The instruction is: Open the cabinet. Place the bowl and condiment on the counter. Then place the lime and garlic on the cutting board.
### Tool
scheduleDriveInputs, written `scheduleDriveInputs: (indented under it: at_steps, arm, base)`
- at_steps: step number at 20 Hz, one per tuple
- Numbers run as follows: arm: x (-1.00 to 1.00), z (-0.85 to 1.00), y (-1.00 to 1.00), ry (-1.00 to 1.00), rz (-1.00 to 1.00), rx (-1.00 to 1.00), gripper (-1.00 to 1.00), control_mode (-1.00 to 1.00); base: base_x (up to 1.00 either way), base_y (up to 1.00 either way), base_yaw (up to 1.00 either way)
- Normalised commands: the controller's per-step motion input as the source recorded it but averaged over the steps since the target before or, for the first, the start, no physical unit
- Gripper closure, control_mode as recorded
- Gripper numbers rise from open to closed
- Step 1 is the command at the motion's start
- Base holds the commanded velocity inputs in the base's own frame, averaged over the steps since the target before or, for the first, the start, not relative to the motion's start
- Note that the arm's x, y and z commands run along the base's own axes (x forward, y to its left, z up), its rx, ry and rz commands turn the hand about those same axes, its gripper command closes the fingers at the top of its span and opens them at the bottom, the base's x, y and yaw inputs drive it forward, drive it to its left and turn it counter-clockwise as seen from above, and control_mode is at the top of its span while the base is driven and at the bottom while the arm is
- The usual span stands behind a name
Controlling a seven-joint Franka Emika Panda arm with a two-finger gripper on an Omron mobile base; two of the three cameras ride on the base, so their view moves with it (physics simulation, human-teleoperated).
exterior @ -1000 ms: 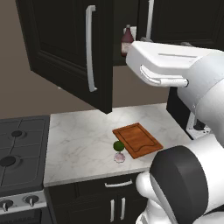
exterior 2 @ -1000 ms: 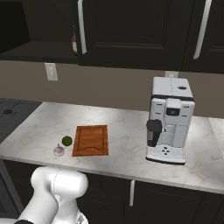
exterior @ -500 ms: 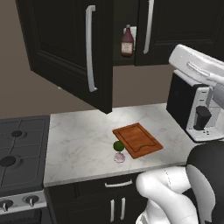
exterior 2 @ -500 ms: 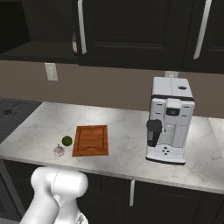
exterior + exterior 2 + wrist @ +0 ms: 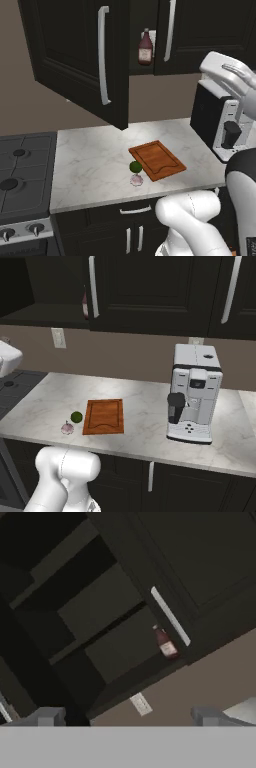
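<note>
The arm [image 5: 192,220] is glossy white with rounded, bulbous links and dark joint sections.

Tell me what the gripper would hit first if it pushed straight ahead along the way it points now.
Probably the open cabinet interior: the gripper, jaws wide apart, aims at the dark shelves. The condiment stands off to the side of that line, by the door's edge. Depth is hard to judge, so which shelf comes first is unclear.
</note>
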Motion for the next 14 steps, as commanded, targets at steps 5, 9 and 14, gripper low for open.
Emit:
scheduleDriveInputs:
  at_steps: [5, 9, 14]
  arm:
    - [0.15, -0.03, -0.09, 0.25, 0.05, 0.27, -1.0, -1.0]
    - [0.13, 0.0, -0.04, 0.19, 0.06, 0.27, -1.0, -1.0]
    - [0.31, 0.0, 0.0, 0.13, 0.06, 0.16, -1.0, -1.0]
  base:
    - [0.0, 0.0, 0.0]
    - [0.0, 0.0, 0.0]
    - [0.0, 0.0, 0.0]
